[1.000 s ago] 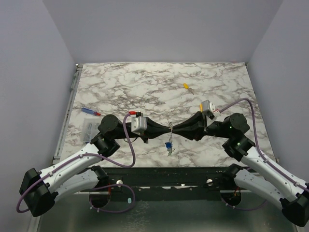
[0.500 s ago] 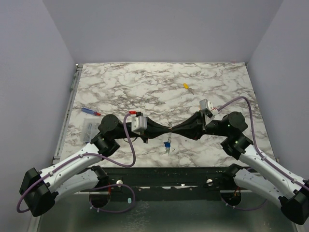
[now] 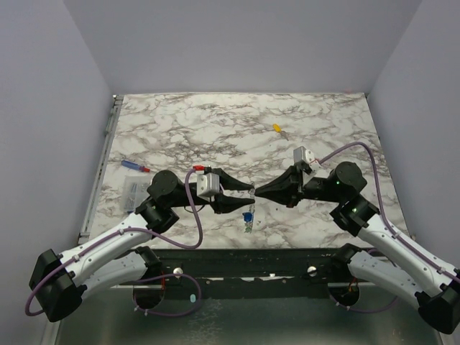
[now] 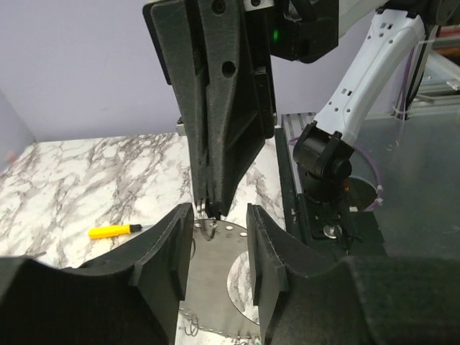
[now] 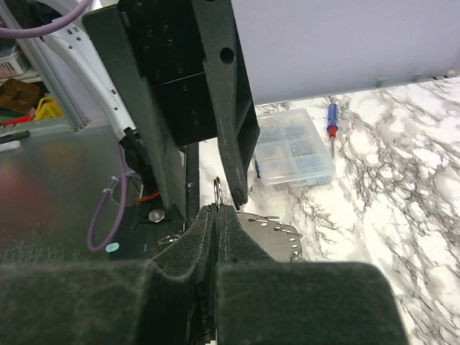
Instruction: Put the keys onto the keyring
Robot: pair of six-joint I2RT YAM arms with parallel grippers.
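Observation:
My right gripper (image 3: 259, 192) is shut on the silver keyring (image 5: 217, 190), which shows edge-on at its fingertips (image 5: 215, 210). A blue-headed key (image 3: 249, 215) and silver parts hang below the ring, above the table's near edge. A flat grey metal piece with small holes (image 4: 215, 266) lies under the jaws. My left gripper (image 3: 250, 198) is open, its fingers either side of the right gripper's tip (image 4: 208, 207), not touching the ring. A yellow-handled screwdriver (image 3: 277, 128) lies alone on the far marble and also shows in the left wrist view (image 4: 113, 231).
A slim blue-and-red stick (image 3: 134, 165) and a clear plastic box (image 3: 133, 192) lie at the left edge; both show in the right wrist view, the stick (image 5: 330, 121) and the box (image 5: 295, 147). A black rail (image 3: 244, 259) runs along the table's front.
My left gripper was shut tip to tip with the right gripper; it has opened and let go. The right gripper still holds the ring and has shifted slightly.

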